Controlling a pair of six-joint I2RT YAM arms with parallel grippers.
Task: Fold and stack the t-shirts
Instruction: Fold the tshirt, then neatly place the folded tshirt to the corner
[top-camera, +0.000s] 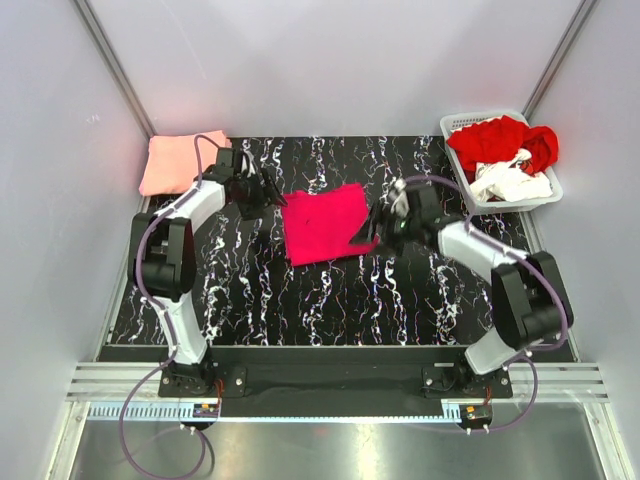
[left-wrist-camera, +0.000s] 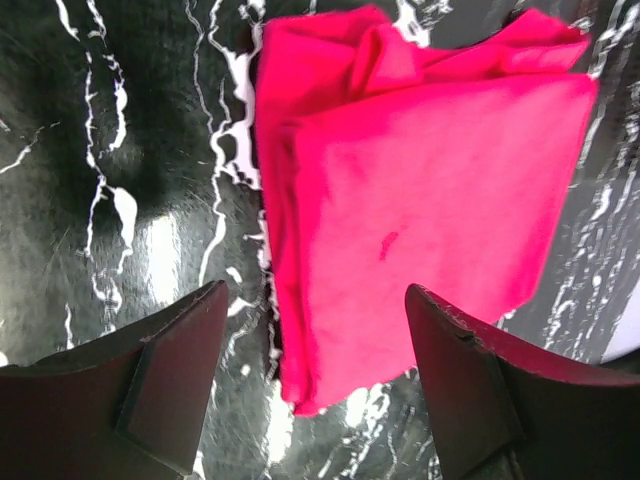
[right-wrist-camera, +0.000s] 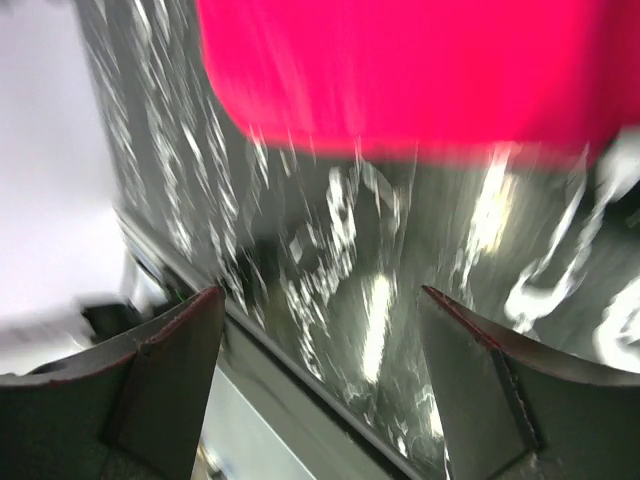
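A vivid magenta-pink t-shirt (top-camera: 325, 222) lies folded in a rough rectangle at the middle of the black marbled table; it also shows in the left wrist view (left-wrist-camera: 440, 200) and, blurred, in the right wrist view (right-wrist-camera: 420, 70). My left gripper (top-camera: 270, 192) is open and empty just left of the shirt's left edge. My right gripper (top-camera: 366, 235) is open and empty at the shirt's right edge, above bare table. A pale salmon-pink t-shirt (top-camera: 175, 160) lies folded at the far left corner. A red t-shirt (top-camera: 495, 140) and a white t-shirt (top-camera: 512, 182) lie crumpled in the basket.
A white slatted plastic basket (top-camera: 455, 125) stands at the far right corner. Grey walls enclose the table on three sides. The table's near edge and metal rail (top-camera: 330, 380) run along the front between the arm bases.
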